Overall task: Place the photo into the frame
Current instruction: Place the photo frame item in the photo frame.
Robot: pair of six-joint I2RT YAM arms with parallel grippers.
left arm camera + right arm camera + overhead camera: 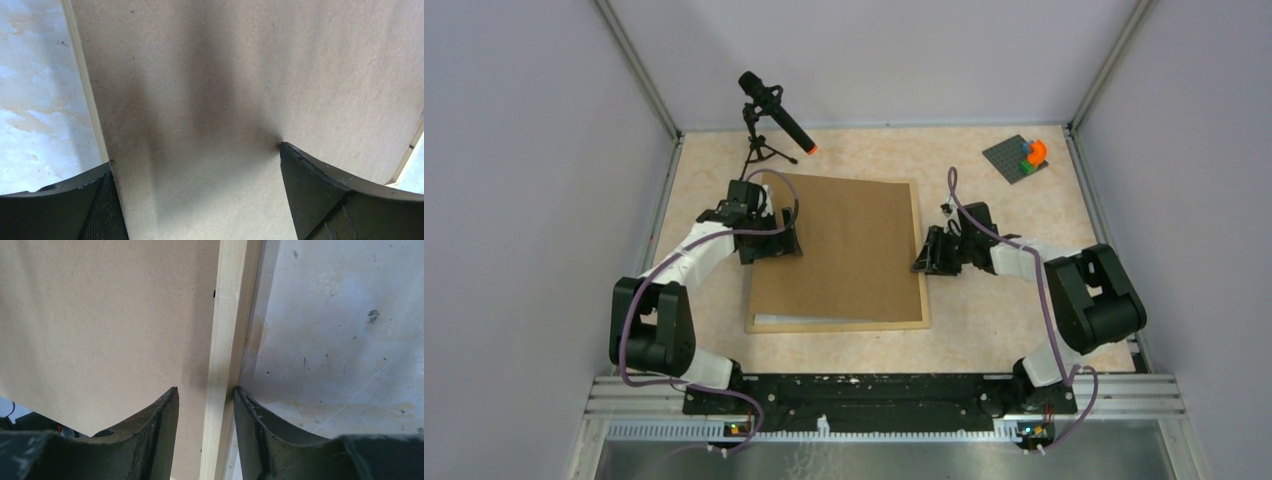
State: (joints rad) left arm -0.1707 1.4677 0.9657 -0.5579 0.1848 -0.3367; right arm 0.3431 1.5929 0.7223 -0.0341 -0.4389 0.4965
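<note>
Two claws are recorded at the large rectangular frame of thin light wood strips point(844, 327), which is laid flat in the middle of the beige marbled desk point(984, 310). A plain brown backing board point(844, 250) is seen lying over it, slightly skewed. The left claw point(195, 155) is spread wide across the board's left edge. The right claw point(205, 389) is set astride the frame's right strip, jaws partly parted and not clamped. The photo cannot be made out in any view.

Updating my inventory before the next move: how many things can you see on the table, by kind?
frame: 1
backing board: 1
telescope on tripod: 1
brick plate with bricks: 1
Total: 4
</note>
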